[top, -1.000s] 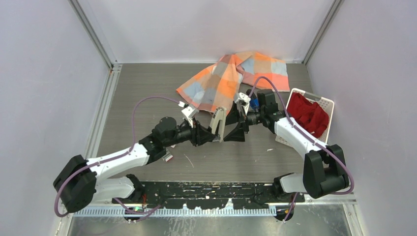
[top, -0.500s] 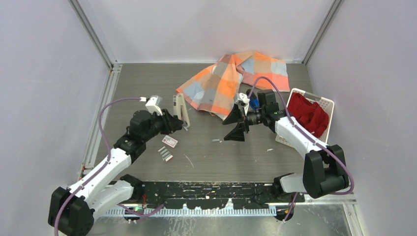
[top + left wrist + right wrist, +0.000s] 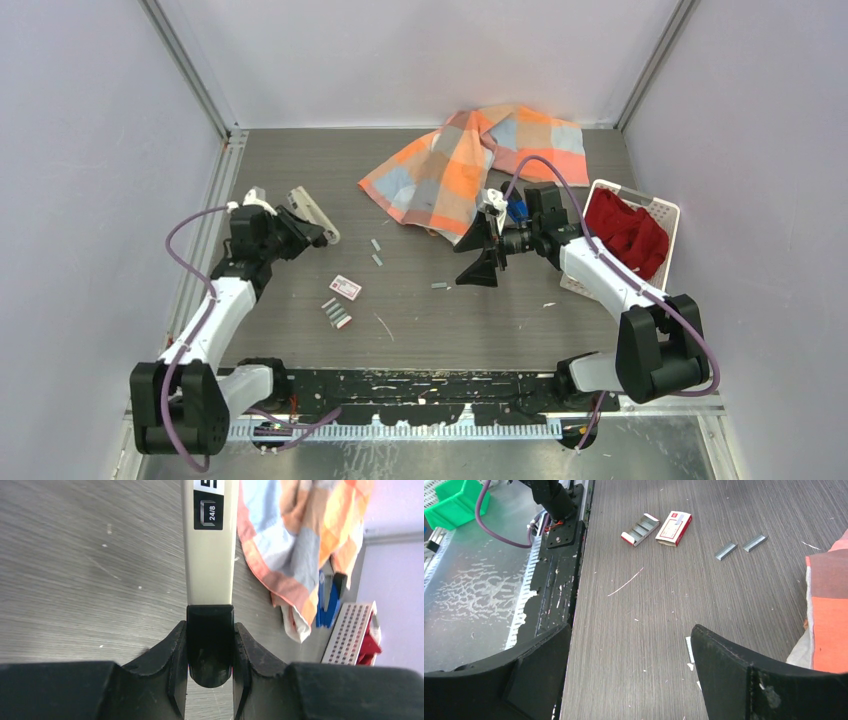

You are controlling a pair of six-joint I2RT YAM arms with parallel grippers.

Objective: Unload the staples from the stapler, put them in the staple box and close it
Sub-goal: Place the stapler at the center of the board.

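**Left gripper point(image 3: 210, 630) clamped on the stapler point(image 3: 209, 555); right gripper point(image 3: 630, 630) spread wide and empty**

We see the left fingers point(image 3: 175, 650) pressed against both sides of the stapler's black end. Its beige body, marked 24/8, runs straight out ahead of them. Whether it touches the table point(image 3: 75, 580) we cannot tell. Ahead of this gripper, to the right of the stapler, lies a checked cloth point(image 3: 300, 535), with a white basket point(image 3: 350, 630) beyond it.

The right jaws stand far apart with nothing between them, over bare table. Ahead of them and a little to the right we find two strips of staples point(image 3: 725, 551), near each other but not touching. Farther ahead and nearer the middle, a red-and-white packet point(image 3: 674, 528) lies just beside an open tray point(image 3: 629, 538) holding more strips. From above, a third strip point(image 3: 438, 286) lies near the right gripper, on its side toward the left arm.
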